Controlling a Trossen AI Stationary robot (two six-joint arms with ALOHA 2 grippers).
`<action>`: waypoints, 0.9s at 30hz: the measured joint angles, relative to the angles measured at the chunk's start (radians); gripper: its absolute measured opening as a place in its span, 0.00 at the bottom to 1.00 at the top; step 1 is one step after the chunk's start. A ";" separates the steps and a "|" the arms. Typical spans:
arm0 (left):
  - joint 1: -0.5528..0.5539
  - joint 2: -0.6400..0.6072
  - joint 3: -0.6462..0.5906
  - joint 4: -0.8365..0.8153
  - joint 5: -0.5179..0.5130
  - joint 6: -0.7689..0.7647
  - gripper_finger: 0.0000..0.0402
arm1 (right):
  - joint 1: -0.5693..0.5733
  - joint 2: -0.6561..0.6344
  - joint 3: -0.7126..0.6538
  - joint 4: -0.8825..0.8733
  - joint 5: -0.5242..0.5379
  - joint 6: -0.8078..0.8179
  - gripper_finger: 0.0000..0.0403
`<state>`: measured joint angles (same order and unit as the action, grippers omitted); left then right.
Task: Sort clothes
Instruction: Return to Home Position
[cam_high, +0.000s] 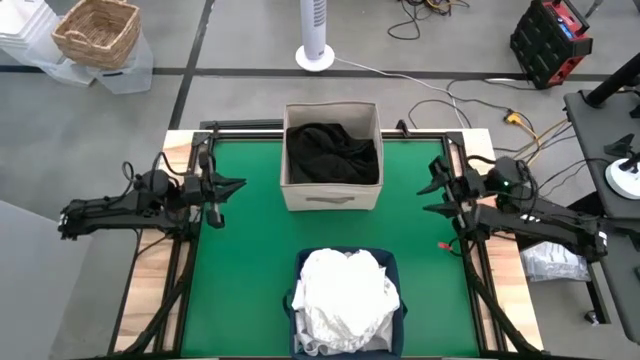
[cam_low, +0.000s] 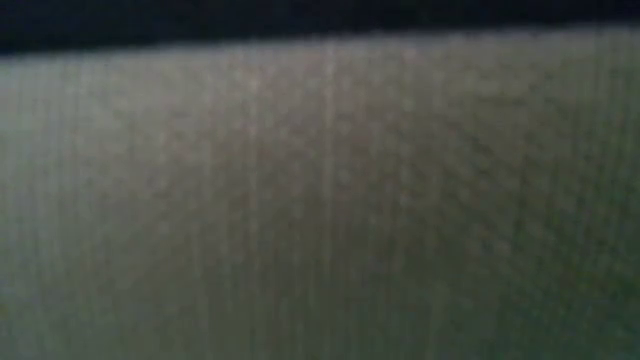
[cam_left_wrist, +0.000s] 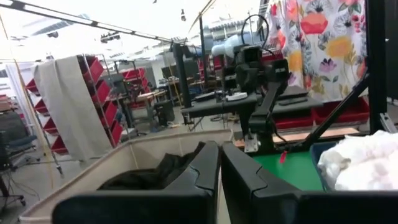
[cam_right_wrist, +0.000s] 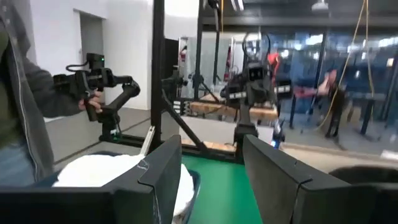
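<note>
Sorting looks done my end: dark clothes (cam_high: 330, 152) in beige box (cam_high: 330, 197), white clothes (cam_high: 345, 290) in navy bin (cam_high: 391, 262). Worktop (cam_high: 250, 260) bare. Left tool (cam_left_wrist: 219, 152) pinched closed, empty. Right tool (cam_right_wrist: 211, 149) spread apart, empty. Both out at edges.

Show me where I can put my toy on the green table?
Two bare patches of green mat: one between the left gripper and the beige box and navy bin, one between those and the right gripper. The middle is crowded: only a narrow strip separates the box of black clothes from the bin of white clothes.
</note>
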<state>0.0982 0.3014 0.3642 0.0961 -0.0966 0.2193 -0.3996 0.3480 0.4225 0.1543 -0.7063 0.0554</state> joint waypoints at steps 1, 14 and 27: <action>0.000 -0.008 -0.011 0.001 -0.003 0.000 0.00 | 0.000 -0.010 -0.015 0.008 0.000 -0.015 0.41; 0.000 0.004 -0.066 -0.018 -0.037 0.005 0.00 | 0.000 -0.148 -0.286 0.238 -0.029 -0.071 0.42; 0.000 0.090 -0.066 -0.018 -0.036 0.004 0.00 | 0.000 -0.194 -0.409 0.352 -0.016 -0.136 0.40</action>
<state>0.0982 0.3916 0.2981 0.0780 -0.1329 0.2237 -0.3996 0.1543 0.0132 0.5061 -0.7221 -0.0802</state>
